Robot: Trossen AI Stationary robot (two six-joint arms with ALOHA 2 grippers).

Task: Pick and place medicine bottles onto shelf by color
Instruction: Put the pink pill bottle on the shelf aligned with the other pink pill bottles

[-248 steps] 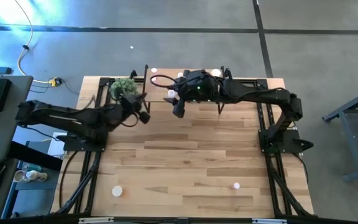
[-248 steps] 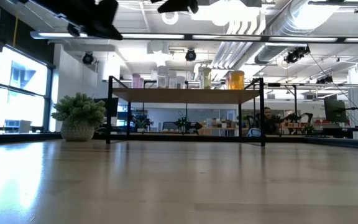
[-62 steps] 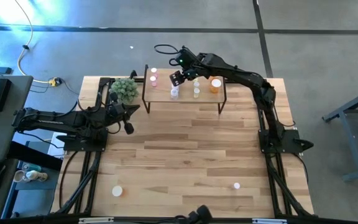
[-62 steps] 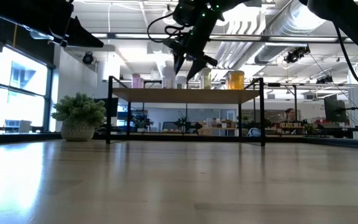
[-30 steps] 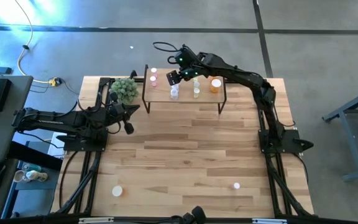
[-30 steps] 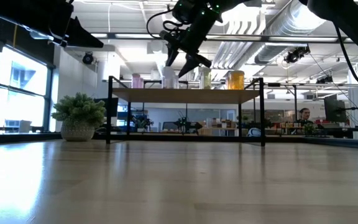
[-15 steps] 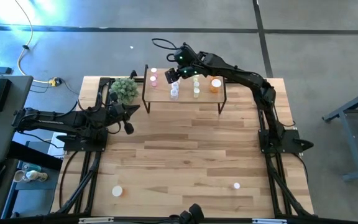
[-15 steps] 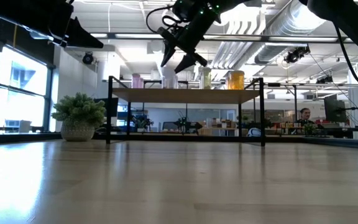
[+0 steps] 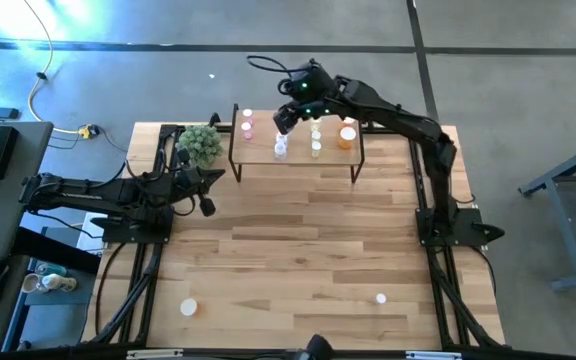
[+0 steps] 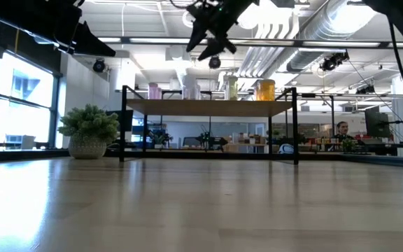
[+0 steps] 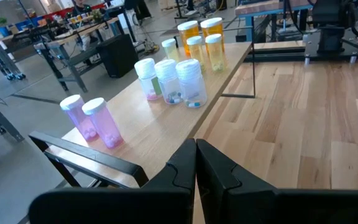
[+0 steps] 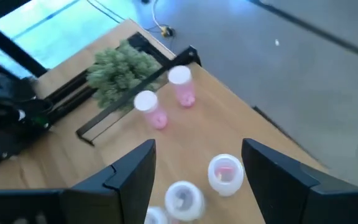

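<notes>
Two white-capped medicine bottles wait on the near part of the desk (image 9: pixel 298 250), one at the near left (image 9: pixel 188 307) and one at the near right (image 9: pixel 380 298), both well apart from the shelf (image 9: pixel 298 152) standing at the far edge. At mid-left the left gripper (image 9: pixel 206 205) idles with its fingers pressed together, holding nothing, near the potted plant (image 9: pixel 200 143). On the shelf, pink bottles (image 11: pixel 95 121) stand at the left end, whitish ones (image 11: pixel 173 81) beside them, then yellow-green (image 9: pixel 316 148) and orange (image 9: pixel 347 136) to the right. Above the whitish group hangs the right gripper (image 9: pixel 286 118), fingers spread and empty. A placement looks just finished; the next move appears to call for reaching back to a near bottle, then setting it beside its own color.
</notes>
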